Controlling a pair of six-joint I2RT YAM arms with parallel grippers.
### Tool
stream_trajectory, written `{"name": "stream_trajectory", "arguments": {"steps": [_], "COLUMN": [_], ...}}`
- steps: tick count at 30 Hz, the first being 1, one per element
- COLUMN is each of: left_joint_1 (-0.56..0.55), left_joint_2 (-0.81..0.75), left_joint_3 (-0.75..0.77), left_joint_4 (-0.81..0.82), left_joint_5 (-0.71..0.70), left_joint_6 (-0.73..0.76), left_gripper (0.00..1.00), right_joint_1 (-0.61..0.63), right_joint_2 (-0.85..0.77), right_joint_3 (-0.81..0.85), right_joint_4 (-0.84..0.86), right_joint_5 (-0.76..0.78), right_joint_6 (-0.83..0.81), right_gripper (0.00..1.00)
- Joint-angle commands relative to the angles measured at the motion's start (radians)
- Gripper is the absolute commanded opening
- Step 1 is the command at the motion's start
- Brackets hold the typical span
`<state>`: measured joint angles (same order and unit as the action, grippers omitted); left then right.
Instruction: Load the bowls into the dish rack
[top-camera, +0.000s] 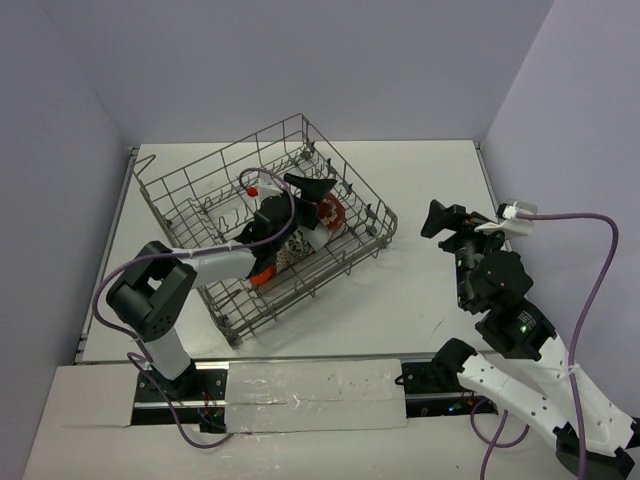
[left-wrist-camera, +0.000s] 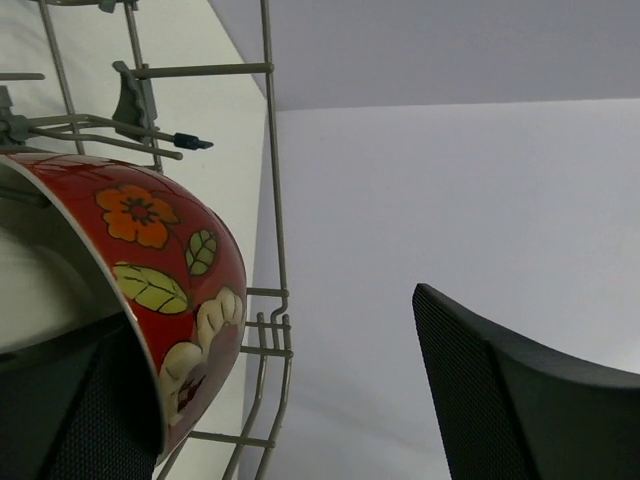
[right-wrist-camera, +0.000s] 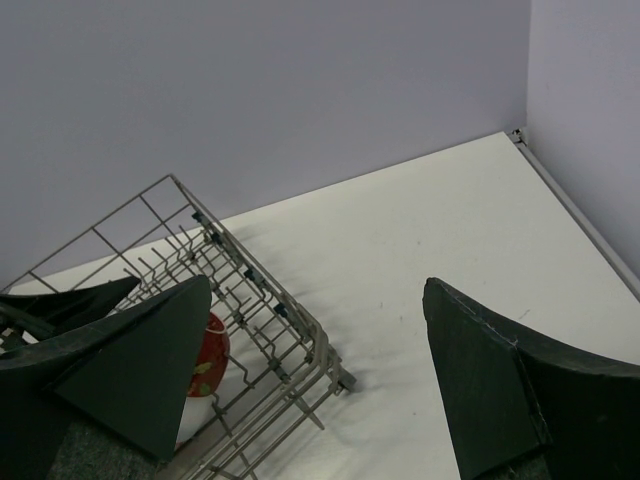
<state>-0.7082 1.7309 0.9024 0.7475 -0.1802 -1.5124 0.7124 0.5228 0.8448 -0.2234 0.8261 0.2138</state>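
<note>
The grey wire dish rack (top-camera: 222, 147) stands at the centre-left of the table. Several bowls rest inside it, among them the red patterned one with a white inside (top-camera: 328, 212), the dark-and-white patterned one (top-camera: 296, 250) and the orange-red one (top-camera: 262, 276). My left gripper (top-camera: 316, 192) reaches into the rack, open, beside the red patterned bowl. In the left wrist view (left-wrist-camera: 265, 320) that bowl (left-wrist-camera: 160, 250) stands on edge against my left finger, with the right finger far off. My right gripper (top-camera: 440, 222) is open and empty over bare table to the right of the rack.
The rack's wires (left-wrist-camera: 272, 150) rise close to my left gripper. The right wrist view shows my right gripper (right-wrist-camera: 316, 283) open, the rack's corner (right-wrist-camera: 300, 345) and the red bowl (right-wrist-camera: 208, 352) inside it. Grey walls close the table at the back and sides.
</note>
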Motion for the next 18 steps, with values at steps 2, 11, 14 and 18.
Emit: {"name": "stream_trajectory", "arguments": {"steps": [2,11,14,18], "left_joint_1": [0.003,0.013,0.013,0.013], "left_joint_2": [-0.065,-0.088,-0.083,-0.068], "left_joint_3": [0.087,0.228,0.269,0.360], "left_joint_4": [-0.262,-0.580,-0.637,-0.773], "left_joint_5": [0.015,-0.008,-0.004,-0.013], "left_joint_6": [0.044,0.132,0.172,0.254], "left_gripper": [0.99,0.99,0.99,0.99], "right_joint_1": [-0.004,-0.004,-0.004,-0.002], "right_joint_2": [-0.014,-0.029,-0.030,-0.029], "right_joint_3": [-0.003,-0.009,-0.007,-0.006], "right_joint_4": [0.050,0.052,0.052,0.052], "right_joint_5": [0.007,0.007,0.005,0.005], "right_joint_6": [-0.010,-0.008,-0.011,-0.013], "right_gripper": [0.94,0.94,0.93,0.93]}}
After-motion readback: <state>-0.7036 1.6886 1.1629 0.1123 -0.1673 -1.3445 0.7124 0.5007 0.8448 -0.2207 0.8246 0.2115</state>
